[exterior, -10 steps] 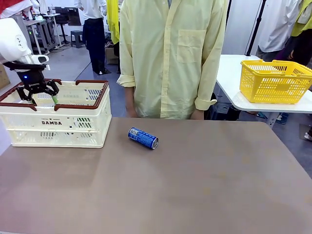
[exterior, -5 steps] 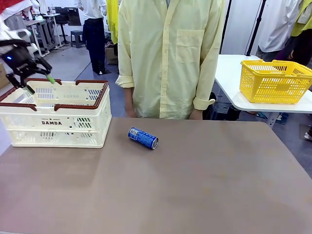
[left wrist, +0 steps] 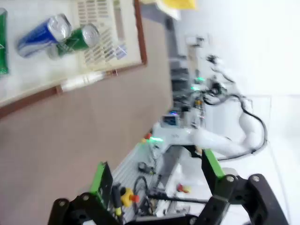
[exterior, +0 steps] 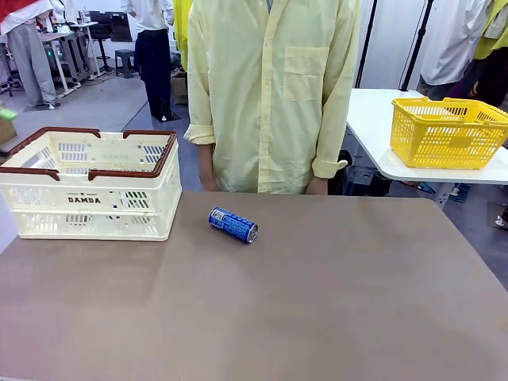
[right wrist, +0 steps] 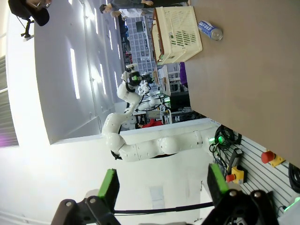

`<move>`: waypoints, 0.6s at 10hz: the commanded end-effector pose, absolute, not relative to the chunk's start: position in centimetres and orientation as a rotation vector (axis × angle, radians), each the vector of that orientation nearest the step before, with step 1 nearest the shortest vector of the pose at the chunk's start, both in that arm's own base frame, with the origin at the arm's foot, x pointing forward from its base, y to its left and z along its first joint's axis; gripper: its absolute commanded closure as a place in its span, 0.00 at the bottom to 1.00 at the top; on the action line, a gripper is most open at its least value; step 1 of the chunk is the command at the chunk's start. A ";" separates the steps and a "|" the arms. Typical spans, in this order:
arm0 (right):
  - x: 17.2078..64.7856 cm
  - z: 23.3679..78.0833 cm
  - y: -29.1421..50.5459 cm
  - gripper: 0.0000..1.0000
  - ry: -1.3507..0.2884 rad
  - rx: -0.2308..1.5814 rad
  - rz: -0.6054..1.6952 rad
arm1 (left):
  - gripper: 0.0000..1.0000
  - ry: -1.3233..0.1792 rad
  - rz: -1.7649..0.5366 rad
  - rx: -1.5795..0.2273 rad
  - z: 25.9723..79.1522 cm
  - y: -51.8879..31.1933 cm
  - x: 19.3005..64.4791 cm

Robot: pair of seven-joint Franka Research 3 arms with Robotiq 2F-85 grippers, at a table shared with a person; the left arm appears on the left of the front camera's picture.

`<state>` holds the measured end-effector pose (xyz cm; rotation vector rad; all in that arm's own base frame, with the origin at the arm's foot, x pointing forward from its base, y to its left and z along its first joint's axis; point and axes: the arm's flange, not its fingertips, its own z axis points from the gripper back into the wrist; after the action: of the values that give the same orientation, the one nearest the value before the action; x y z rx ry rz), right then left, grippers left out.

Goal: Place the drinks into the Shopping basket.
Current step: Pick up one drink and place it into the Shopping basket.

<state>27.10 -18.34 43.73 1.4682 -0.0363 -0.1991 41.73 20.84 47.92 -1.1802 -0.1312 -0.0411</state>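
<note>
A blue drink can [exterior: 232,225] lies on its side on the brown table, just right of the cream Shopping basket [exterior: 87,186] with the dark red rim. In the left wrist view the basket's floor [left wrist: 42,65] holds a blue can [left wrist: 44,35] and a green can [left wrist: 77,40] side by side, and another green can [left wrist: 2,42] shows at the picture's edge. My left gripper [left wrist: 157,173] hangs open and empty, away from the basket. My right gripper [right wrist: 164,183] is open and empty, far from the table, with the basket [right wrist: 178,33] and the blue can [right wrist: 209,29] in the distance.
A person in a pale yellow shirt [exterior: 274,95] stands at the far edge of the table, arms down. A bright yellow mesh basket [exterior: 448,131] sits on a white side table at the right. Brown tabletop [exterior: 317,302] stretches in front of the blue can.
My left gripper rose from over the basket, moved up and left, and left the front view. The blue can on the table has not moved.
</note>
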 end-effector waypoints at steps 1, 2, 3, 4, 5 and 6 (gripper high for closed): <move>26.9 44.1 -18.2 0.00 -0.027 1.467 -0.202 | 0.00 -0.014 -0.093 -1.305 44.1 21.7 43.9; 26.9 44.1 -18.2 0.00 -0.027 1.467 -0.202 | 0.00 -0.131 -0.041 -1.180 47.9 20.8 41.7; 26.9 44.1 -18.2 0.00 -0.027 1.467 -0.202 | 0.00 -0.131 -0.041 -1.180 47.9 20.8 41.7; 26.9 44.1 -18.2 0.00 -0.027 1.467 -0.202 | 0.00 -0.131 -0.041 -1.180 47.9 20.8 41.7; 26.9 44.1 -18.2 0.00 -0.027 1.467 -0.202 | 0.00 -0.131 -0.041 -1.180 47.9 20.8 41.7; 26.9 44.1 -18.2 0.00 -0.027 1.467 -0.202 | 0.00 -0.131 -0.041 -1.180 47.9 20.8 41.7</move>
<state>27.09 -18.35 43.74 1.4680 -0.0365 -0.1991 41.86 21.17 48.37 -1.1854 -0.1375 -0.0555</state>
